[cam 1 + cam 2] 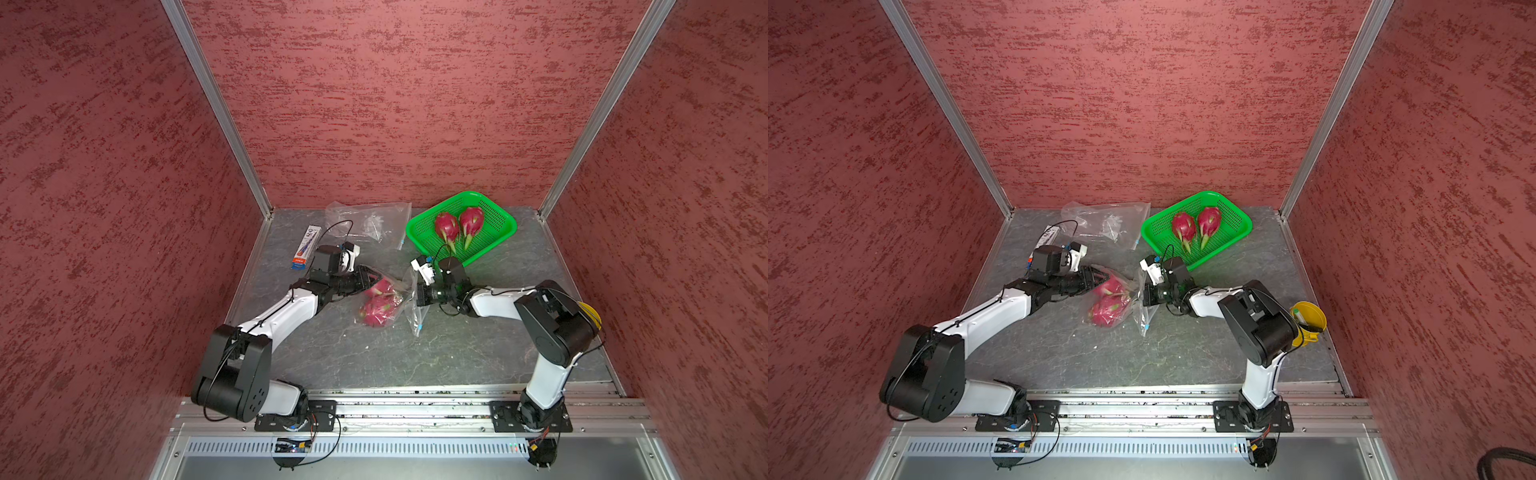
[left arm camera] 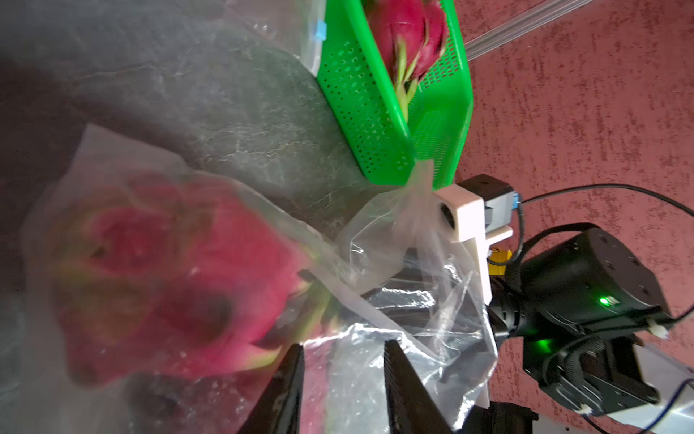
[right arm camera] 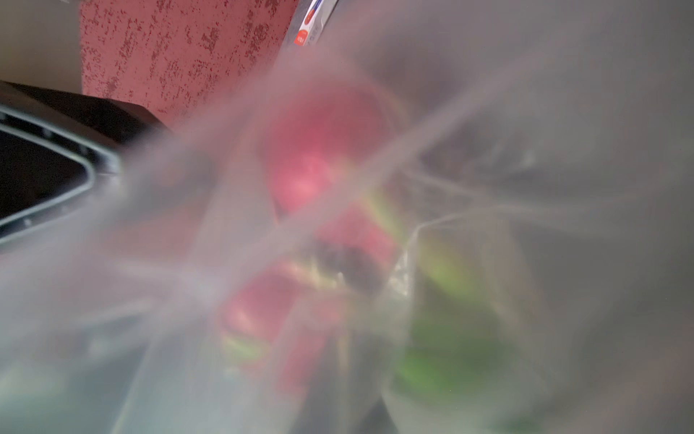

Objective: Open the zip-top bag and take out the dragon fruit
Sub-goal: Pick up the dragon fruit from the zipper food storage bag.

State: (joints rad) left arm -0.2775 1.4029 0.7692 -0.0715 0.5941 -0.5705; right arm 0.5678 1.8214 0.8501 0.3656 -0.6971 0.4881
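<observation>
The clear zip-top bag (image 1: 409, 309) (image 1: 1144, 318) lies mid-table with two pink dragon fruit (image 1: 374, 311) (image 1: 1105, 311) inside. My left gripper (image 1: 374, 277) (image 1: 1100, 274) (image 2: 343, 344) is at the bag's left end, next to the upper fruit. It is open, its jaws apart with loose bag film (image 2: 375, 360) between them. My right gripper (image 1: 414, 293) (image 1: 1142, 296) is shut on the bag's raised right end. In the right wrist view, blurred film hides its jaws. Two more dragon fruit (image 1: 446, 226) (image 1: 1183, 226) lie in the green mesh basket (image 1: 496, 210) (image 1: 1239, 212) (image 2: 360, 94).
An empty clear bag (image 1: 370, 220) lies at the back, left of the basket. A toothpaste box (image 1: 305, 249) sits by the left wall. A yellow cup (image 1: 1308, 322) stands behind the right arm. Red walls enclose three sides.
</observation>
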